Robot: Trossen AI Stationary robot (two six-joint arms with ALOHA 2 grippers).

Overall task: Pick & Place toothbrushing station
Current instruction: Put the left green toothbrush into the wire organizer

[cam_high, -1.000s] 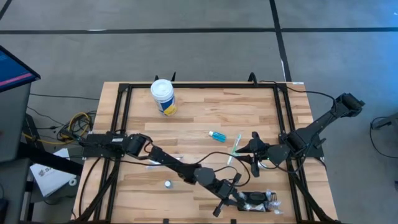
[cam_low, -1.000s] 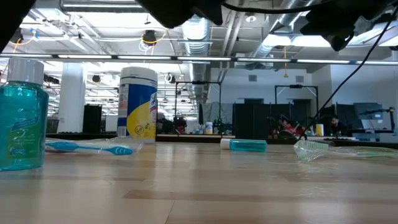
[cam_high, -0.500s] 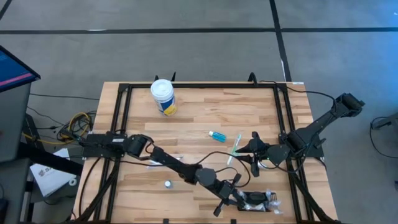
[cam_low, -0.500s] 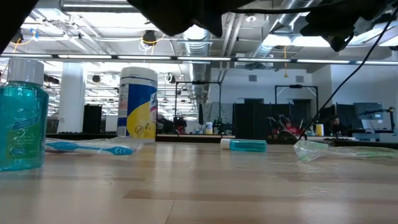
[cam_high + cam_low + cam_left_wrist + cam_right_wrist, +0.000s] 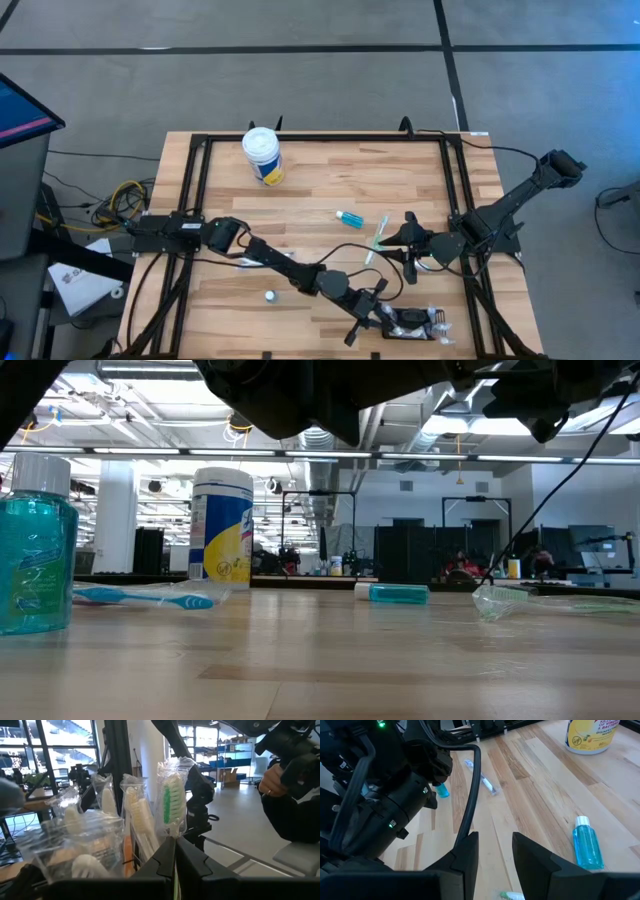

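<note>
The toothbrushing station (image 5: pixel 412 322), a small black holder, sits at the table's near right. Several plastic-wrapped toothbrushes (image 5: pixel 169 802) stick up out of it. My left gripper (image 5: pixel 386 320) is shut and reaches nearly level from the table's left, with its fingertips (image 5: pixel 175 855) right at the wrapped brushes. The holder itself is hidden behind the fingers in the left wrist view. My right gripper (image 5: pixel 405 242) hangs open above the table's right middle, and nothing is between its fingers (image 5: pixel 495 840). My left gripper's shut fingertips stand at the neck of one of the wrapped toothbrushes (image 5: pixel 150 840), coming level from the table's left. The fingers themselves hide the spot, so I cannot tell whether they touch the station or a wrapper.
A yellow-and-blue tub (image 5: pixel 263 155) stands at the far left. A small blue bottle (image 5: pixel 350 219) and a wrapped green toothbrush (image 5: pixel 378 238) lie mid-table. A mouthwash bottle (image 5: pixel 35 550) and a blue toothbrush (image 5: pixel 140 597) lie by my left arm. A person (image 5: pixel 290 795) stands beyond the table.
My left arm has sunk a little toward the table at the station, and its dark bulk reaches lower into the top of the low view. Its gripper has stayed shut. The station and the other things have kept their places.
</note>
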